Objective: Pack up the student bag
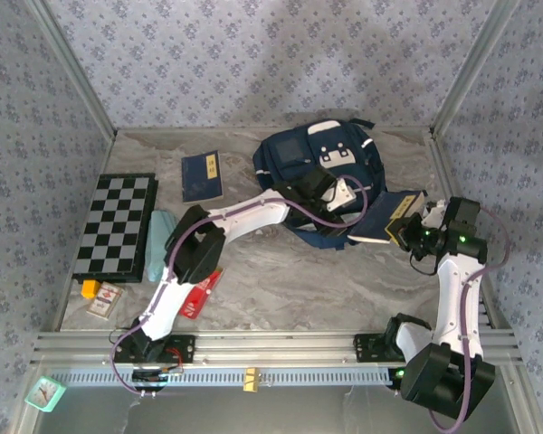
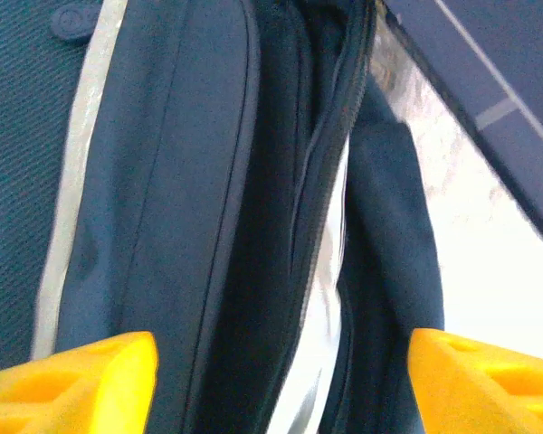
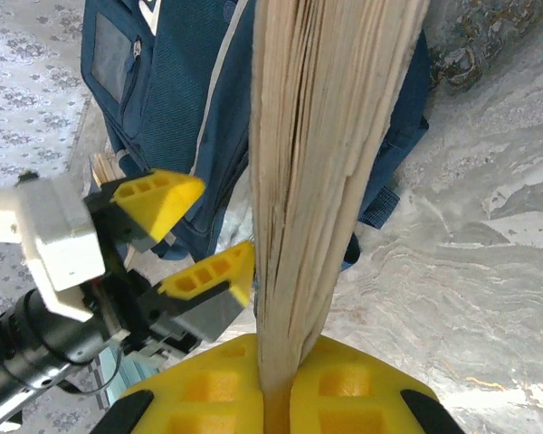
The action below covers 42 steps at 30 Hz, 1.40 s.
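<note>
The student bag (image 1: pixel 312 163), navy blue with white trim, lies at the back middle of the table. My left gripper (image 1: pixel 342 195) is open at the bag's lower right edge. In the left wrist view its yellow fingers (image 2: pixel 72 380) straddle the bag's zipped opening (image 2: pixel 317 208) without closing on it. My right gripper (image 1: pixel 405 231) is shut on a thick navy-covered book (image 1: pixel 380 217), held just right of the bag. The right wrist view shows the book's page edges (image 3: pixel 326 136) clamped upright in my right gripper (image 3: pixel 285 362), with the open left gripper (image 3: pixel 219 226) close beside them and the bag (image 3: pixel 176 99) behind.
A black-and-white chessboard (image 1: pixel 116 226) lies at the left with a teal item (image 1: pixel 158 244) beside it. A thin navy booklet (image 1: pixel 201 176) lies left of the bag. A red object (image 1: pixel 199 294) and a small card box (image 1: pixel 104 303) sit near the left arm's base.
</note>
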Available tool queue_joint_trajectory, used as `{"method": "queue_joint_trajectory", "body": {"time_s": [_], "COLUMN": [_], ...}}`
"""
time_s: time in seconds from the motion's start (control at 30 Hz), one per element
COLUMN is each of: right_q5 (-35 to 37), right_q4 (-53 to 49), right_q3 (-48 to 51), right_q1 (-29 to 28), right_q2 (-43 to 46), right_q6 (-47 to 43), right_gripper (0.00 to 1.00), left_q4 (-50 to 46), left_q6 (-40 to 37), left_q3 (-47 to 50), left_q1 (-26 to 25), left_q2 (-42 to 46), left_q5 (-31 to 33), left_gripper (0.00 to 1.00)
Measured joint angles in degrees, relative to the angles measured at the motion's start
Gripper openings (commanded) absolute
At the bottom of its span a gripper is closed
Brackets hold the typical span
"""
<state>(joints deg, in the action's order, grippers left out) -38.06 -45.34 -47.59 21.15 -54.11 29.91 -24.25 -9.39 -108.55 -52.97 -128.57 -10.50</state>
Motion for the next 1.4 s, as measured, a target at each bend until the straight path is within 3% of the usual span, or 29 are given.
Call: {"method": "queue_joint_trajectory", "body": {"time_s": [0.17, 0.33, 0.53, 0.73, 0.9, 1.4], "right_q5": [-0.07, -0.07, -0.11, -0.92, -0.61, 3.89], "right_q4": [0.94, 0.96, 0.94, -0.26, -1.95, -1.60], "right_q3": [0.11, 0.11, 0.09, -1.11, -3.56, -1.16], "right_q1": [0.04, 0.13, 0.15, -0.13, -2.64, -18.29], "right_q2": [-0.61, -0.74, -0.72, -0.68, 0.96, 7.65], "right_q6": [0.00, -0.02, -0.46, -0.63, -0.85, 3.72], "right_gripper": [0.00, 0.00, 0.00, 0.00, 0.00, 0.00], "left_q4": [-2.69, -4.46, -5.73, -5.11, -5.14, -2.49], "left_q6": [1.92, 2.71, 2.78, 3.26, 4.48, 8.87], "left_q3": [-6.69, -7.23, -6.88, -1.07, 2.64, 10.10], "left_q1": [-0.17, 0.35, 0.35, 0.57, 0.92, 1.22], "left_q2": [-4.48, -4.61, -4.26, 1.42, 8.28, 23.15], "left_q5": [-1.73, -2.80, -3.65, -3.06, 1.53, 18.29], "left_gripper": [0.46, 0.18, 0.00, 0.00, 0.00, 0.00]}}
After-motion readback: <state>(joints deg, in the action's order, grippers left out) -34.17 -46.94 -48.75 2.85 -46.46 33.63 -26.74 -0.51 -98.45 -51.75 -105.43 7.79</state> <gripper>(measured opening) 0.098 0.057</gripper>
